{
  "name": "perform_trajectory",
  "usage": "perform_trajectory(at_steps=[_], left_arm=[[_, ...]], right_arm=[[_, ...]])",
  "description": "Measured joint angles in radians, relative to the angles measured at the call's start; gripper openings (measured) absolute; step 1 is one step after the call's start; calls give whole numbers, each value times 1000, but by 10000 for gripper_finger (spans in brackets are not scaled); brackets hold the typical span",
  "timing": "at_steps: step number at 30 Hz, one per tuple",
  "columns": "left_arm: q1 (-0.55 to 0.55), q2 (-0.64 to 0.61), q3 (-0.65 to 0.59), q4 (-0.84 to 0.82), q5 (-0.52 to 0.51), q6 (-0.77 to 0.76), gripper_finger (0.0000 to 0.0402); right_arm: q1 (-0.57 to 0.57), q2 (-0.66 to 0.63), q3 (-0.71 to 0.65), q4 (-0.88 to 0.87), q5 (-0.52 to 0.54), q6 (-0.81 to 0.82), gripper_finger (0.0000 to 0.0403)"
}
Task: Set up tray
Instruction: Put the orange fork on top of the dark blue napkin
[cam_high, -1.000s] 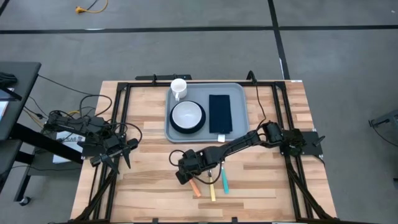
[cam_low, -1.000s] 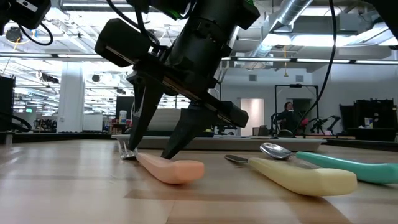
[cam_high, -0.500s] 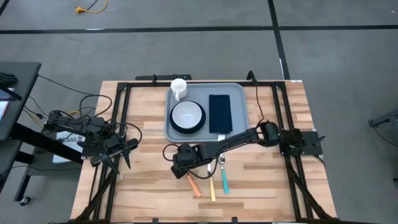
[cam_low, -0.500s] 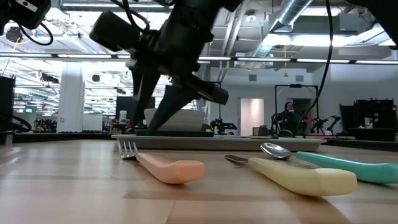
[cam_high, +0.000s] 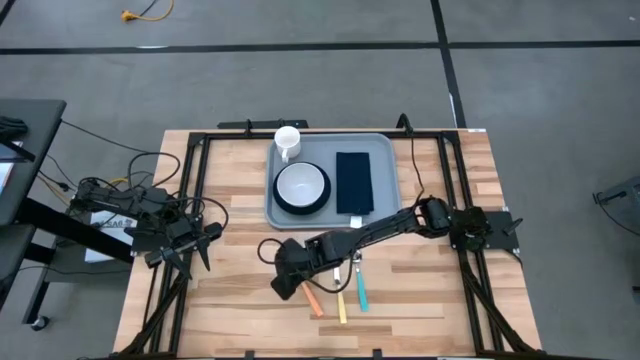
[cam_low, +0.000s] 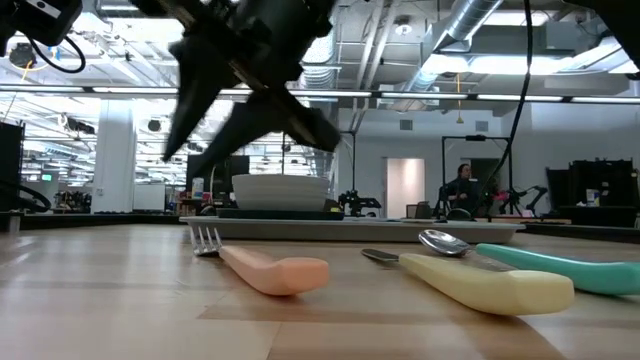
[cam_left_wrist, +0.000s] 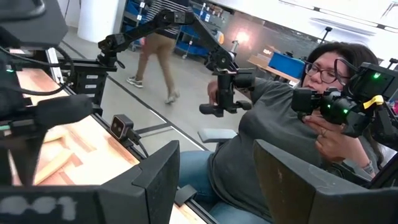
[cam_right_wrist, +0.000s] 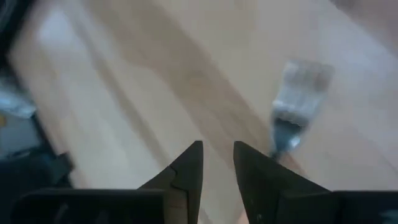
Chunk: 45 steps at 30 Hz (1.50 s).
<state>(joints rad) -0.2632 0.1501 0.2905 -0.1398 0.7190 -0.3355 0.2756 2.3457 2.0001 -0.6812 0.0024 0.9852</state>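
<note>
The grey-blue tray (cam_high: 385, 205) lies at the table's far middle and carries a white bowl (cam_high: 301, 184) on a dark plate, a dark napkin (cam_high: 353, 182) and a white mug (cam_high: 287, 141). Near of it on the wood lie an orange-handled fork (cam_high: 312, 299), a yellow-handled knife (cam_high: 341, 303) and a teal-handled spoon (cam_high: 361, 291). My right gripper (cam_high: 283, 287) hangs only slightly open above the table just left of the fork's tines (cam_right_wrist: 291, 119) and touches nothing. In the low view it (cam_low: 215, 150) is well above the fork (cam_low: 270, 270). My left gripper (cam_high: 187, 256) waits open at the table's left edge.
Black frame rails (cam_high: 190, 200) run along the table's left, right and far sides. Bare wood (cam_high: 230, 310) lies left and near of the cutlery. A person sits beyond the table's near side in the left wrist view (cam_left_wrist: 280, 137).
My right gripper has risen from the table, where its fingers stood on either side of the fork's neck, and has swung a little toward the table's left. The fork has stayed where it lay.
</note>
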Motion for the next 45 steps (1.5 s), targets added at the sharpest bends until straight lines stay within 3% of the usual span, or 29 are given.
perform_trajectory(at_steps=[3, 8, 14, 23, 29, 34, 45], left_arm=[[0, 0, 0, 0, 0, 0, 193], [0, 0, 0, -1, 0, 0, 193], [0, 0, 0, -1, 1, -12, 193], [0, 0, 0, -2, 7, -17, 193], [0, 0, 0, -2, 7, -18, 193], [0, 0, 0, -2, 7, -18, 193], [0, 0, 0, -1, 1, -17, 193]], right_arm=[[-8, 0, 0, 71, -20, -129, 85], [-34, -1, 1, 218, -69, -203, 82], [-30, -1, 1, 209, -78, -138, 92], [20, -1, 1, 201, -80, -34, 188], [39, -1, 1, 67, -45, 39, 241], [50, -1, 1, -36, -14, 82, 238], [80, -1, 1, -54, 90, 88, 221]])
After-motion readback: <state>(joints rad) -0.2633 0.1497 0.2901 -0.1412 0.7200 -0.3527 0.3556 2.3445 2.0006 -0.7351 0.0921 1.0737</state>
